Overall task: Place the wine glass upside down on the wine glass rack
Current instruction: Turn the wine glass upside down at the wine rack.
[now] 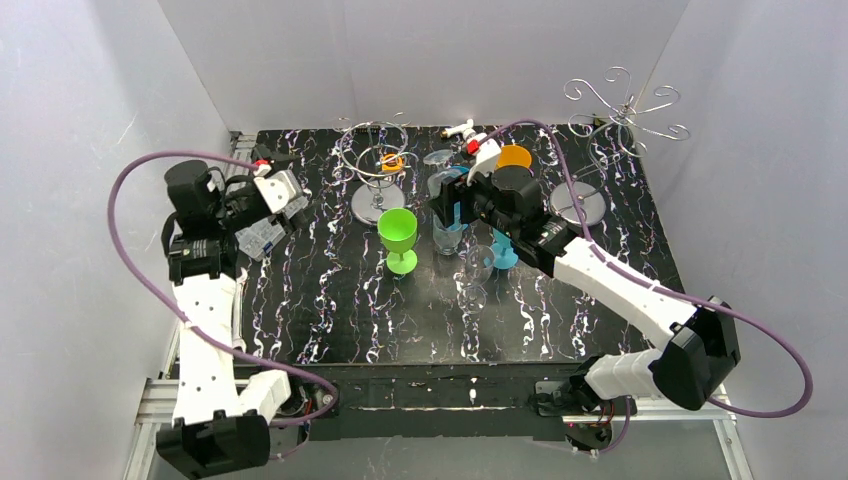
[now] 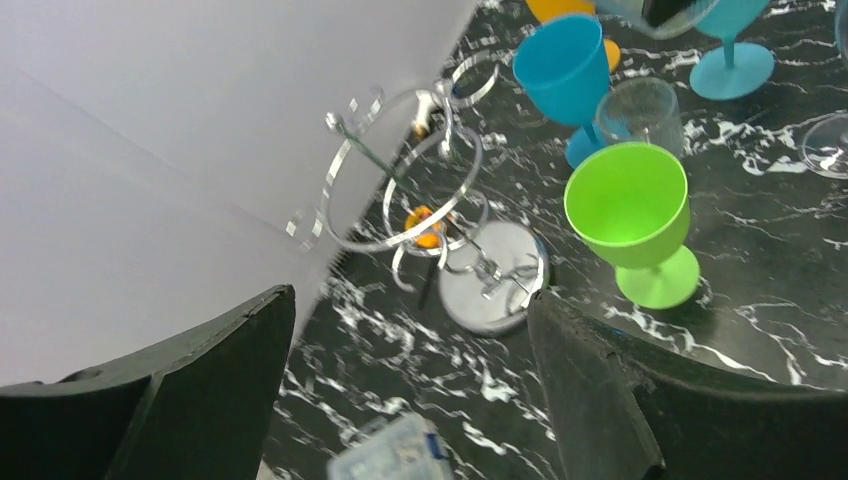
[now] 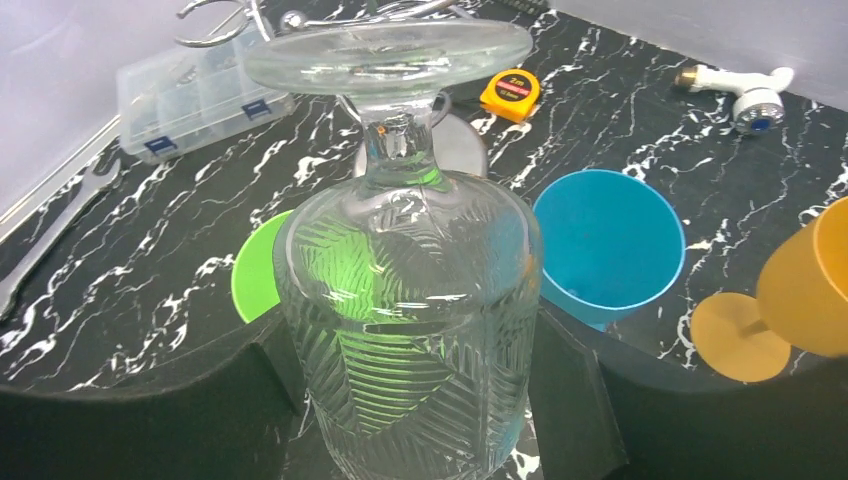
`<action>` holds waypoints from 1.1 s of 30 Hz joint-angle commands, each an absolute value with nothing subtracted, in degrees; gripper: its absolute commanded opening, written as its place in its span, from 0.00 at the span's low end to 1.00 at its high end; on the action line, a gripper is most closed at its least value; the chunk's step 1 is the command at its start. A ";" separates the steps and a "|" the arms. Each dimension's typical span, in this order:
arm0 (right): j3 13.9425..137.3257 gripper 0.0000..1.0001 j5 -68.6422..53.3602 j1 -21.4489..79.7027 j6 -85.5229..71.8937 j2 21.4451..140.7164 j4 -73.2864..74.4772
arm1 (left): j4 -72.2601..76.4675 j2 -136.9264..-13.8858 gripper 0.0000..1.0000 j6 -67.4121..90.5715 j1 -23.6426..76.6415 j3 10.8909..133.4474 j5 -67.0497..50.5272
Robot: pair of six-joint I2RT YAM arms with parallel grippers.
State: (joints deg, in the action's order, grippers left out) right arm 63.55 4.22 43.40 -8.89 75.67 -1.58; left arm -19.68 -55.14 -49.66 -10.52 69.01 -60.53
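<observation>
Two fingers of the right gripper [image 3: 415, 345] are clamped on the bowl of the clear, leaf-patterned wine glass [image 3: 410, 290]. One dark finger presses each side of it in the lower middle of the right wrist view. The glass's round foot points away from that camera, toward the top of the frame. Behind the glass, a green goblet [image 3: 258, 275] shows at its left and a blue goblet [image 3: 608, 245] at its right. An orange goblet [image 3: 800, 290] sits at the right edge. A yellow tape measure [image 3: 510, 95] and a clear plastic box [image 3: 200, 95] lie on the black marbled table [image 1: 330, 320] toward the top of that view.

From above, the right arm reaches to the centre of the frame. The wine glass rack [image 1: 620, 110] stands in the upper right, at the table's corner, apart from the held glass. A shorter wire stand [image 1: 375, 165] with loop rings stands at upper centre.

The left gripper [image 2: 410, 305] is spread wide with nothing between its fingers, at the left side of the table.
</observation>
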 commanded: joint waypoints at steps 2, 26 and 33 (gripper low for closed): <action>63.52 0.07 6.19 42.80 -6.51 75.23 -13.26 | -15.27 -58.67 0.81 -46.47 -10.12 65.04 -58.92; 64.34 0.01 5.79 42.84 -4.75 88.21 -27.14 | -10.18 -68.84 0.65 -42.53 -4.48 64.28 -56.51; 64.65 0.01 5.31 42.87 -4.83 90.83 -30.31 | -11.31 -69.50 0.65 -43.68 -4.15 64.58 -56.43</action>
State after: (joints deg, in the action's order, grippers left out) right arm 62.28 5.21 42.81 -5.56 90.23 -20.24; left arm -10.62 -69.29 -43.04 -4.48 64.23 -56.03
